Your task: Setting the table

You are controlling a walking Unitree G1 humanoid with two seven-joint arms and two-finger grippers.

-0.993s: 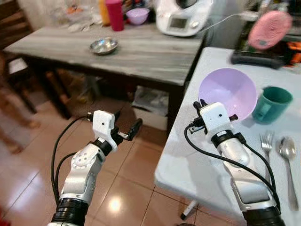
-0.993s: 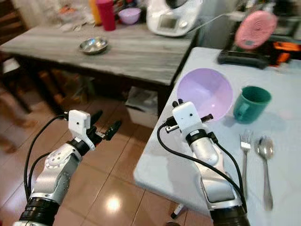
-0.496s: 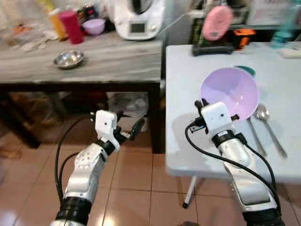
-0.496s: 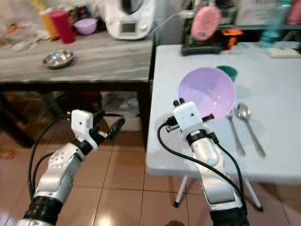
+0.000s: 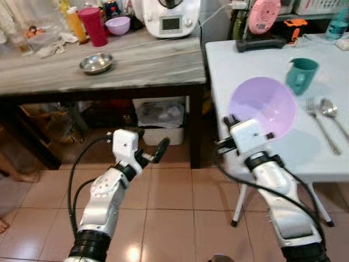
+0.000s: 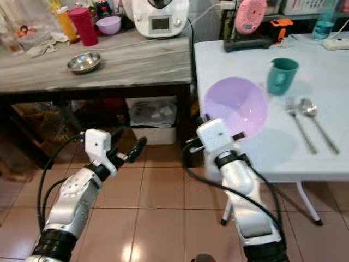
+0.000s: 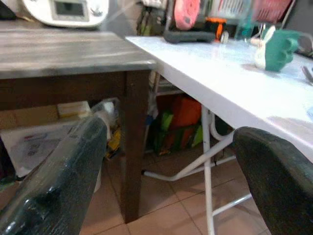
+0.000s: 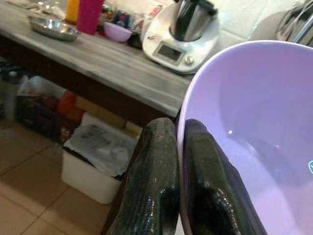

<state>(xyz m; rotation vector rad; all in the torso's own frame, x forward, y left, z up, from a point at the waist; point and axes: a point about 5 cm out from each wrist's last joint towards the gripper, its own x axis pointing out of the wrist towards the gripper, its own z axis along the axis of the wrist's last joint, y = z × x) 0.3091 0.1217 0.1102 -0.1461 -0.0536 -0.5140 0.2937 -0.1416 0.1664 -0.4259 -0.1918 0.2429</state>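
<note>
Over the near corner of the white folding table (image 5: 327,153) I have the lavender plastic bowl (image 5: 263,106) aloft, its rim pinched thin between the two black fingers of the right gripper (image 8: 178,161). My left gripper (image 5: 154,152) hangs out over the tiled floor (image 5: 163,213) with its jaws spread wide on nothing.

As I judge it, the setting is partly laid: a teal mug (image 5: 301,74) stands upright further in on the table, and a metal fork (image 5: 318,117) and metal spoon (image 5: 331,111) lie side by side beyond the bowl. What is left, I'd say, is to put the bowl down beside the cutlery. Whether more pieces are wanted, I can't tell.

For room, the table top near the fork looks bare enough to take the bowl. The table's near edge sits just under my right wrist, so I want to carry the bowl further inward before lowering. To my left, the grey wooden side table (image 5: 136,65) stands close against the white one; my left arm is low and clear of both.
</note>
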